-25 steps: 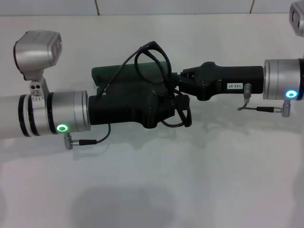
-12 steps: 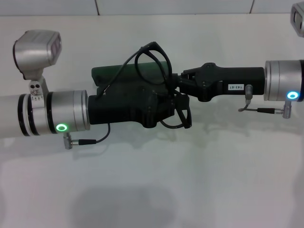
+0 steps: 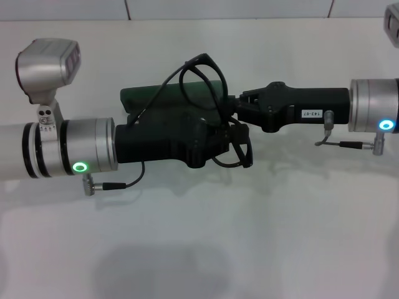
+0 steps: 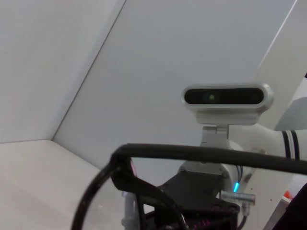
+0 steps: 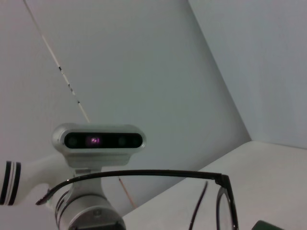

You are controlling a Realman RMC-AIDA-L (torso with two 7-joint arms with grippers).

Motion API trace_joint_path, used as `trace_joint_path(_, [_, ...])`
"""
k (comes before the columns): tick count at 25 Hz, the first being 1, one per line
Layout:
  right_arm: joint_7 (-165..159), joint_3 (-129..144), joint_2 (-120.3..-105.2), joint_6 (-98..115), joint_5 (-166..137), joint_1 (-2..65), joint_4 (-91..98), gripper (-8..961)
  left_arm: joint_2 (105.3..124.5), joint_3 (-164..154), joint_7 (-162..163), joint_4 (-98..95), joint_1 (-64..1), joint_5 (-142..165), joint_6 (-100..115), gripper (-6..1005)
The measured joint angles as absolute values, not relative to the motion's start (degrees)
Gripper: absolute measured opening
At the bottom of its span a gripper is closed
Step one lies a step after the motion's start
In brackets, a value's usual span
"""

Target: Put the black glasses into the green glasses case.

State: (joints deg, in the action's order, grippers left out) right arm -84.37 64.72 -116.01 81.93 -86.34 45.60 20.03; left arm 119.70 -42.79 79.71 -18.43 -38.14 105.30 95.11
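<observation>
The black glasses [image 3: 203, 61] hang above the table between my two grippers, one thin loop up and one down. My right gripper [image 3: 239, 109] reaches in from the right and is shut on the glasses at their middle. From the left, my left gripper [image 3: 219, 129] comes up against the same spot. The green glasses case [image 3: 156, 96] lies on the table just behind the left gripper, mostly hidden by it. In the left wrist view the glasses [image 4: 192, 153] cross close in front of the right gripper [image 4: 192, 191]. The right wrist view shows the glasses [image 5: 144, 173] and a corner of the case [image 5: 271, 225].
The white table [image 3: 218, 237] stretches out in front of both arms. A pale wall rises behind the far table edge. Cables hang under both wrists.
The right arm has drawn a little to the right, and the glasses have shifted slightly with it. The left arm and the case have stayed where they were.
</observation>
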Motion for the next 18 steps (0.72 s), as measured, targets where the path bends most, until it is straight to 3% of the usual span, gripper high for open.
trace_joint_path(18, [-83.34,63.9,-115.49,80.42,-85.38,42.46,22.75,38,119.38,-42.53,81.81,-19.73,-37.8,105.25,96.06,12])
